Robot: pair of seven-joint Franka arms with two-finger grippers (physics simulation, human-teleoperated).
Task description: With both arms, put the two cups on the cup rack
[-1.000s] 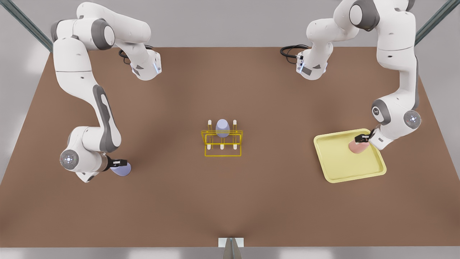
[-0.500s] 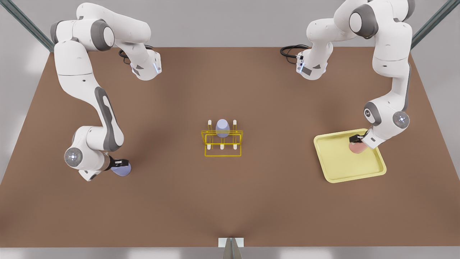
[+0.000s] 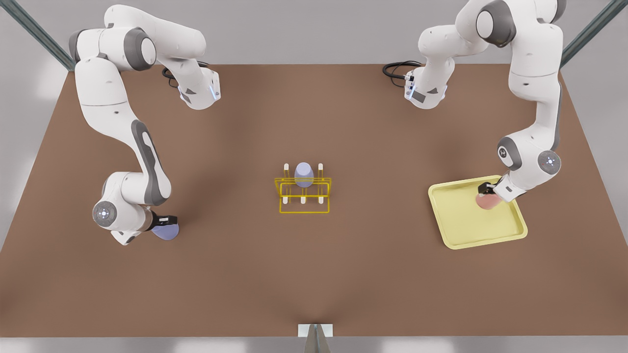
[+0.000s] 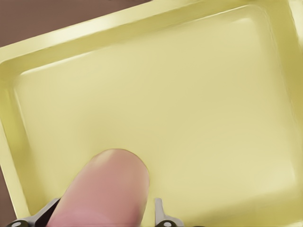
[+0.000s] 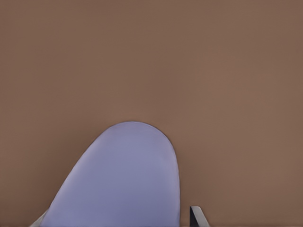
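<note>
The salmon pink cup (image 3: 486,201) lies tilted over the back right part of a flat yellow tray (image 3: 461,225), with my left gripper (image 3: 487,189) shut on it. In the left wrist view the pink cup (image 4: 102,189) sits between the left gripper's (image 4: 104,218) two fingers. At the front view's left, my right gripper (image 3: 166,220) is shut on a lavender cup (image 3: 167,232) that is low over the table. The lavender cup (image 5: 123,179) points away from the right gripper (image 5: 116,221). The yellow wire cup rack (image 3: 304,212) stands mid-table.
A second lavender cup (image 3: 304,174) sits upside down on the rack's back middle peg; the white-tipped pegs around it are bare. The tray (image 4: 189,94) floor beyond the pink cup is bare. Black cables lie at both arm bases.
The left arm's wrist has shifted a little towards the rack; the pink cup has barely moved. The right arm's wrist has shifted a little towards the rack; its lavender cup has barely moved.
</note>
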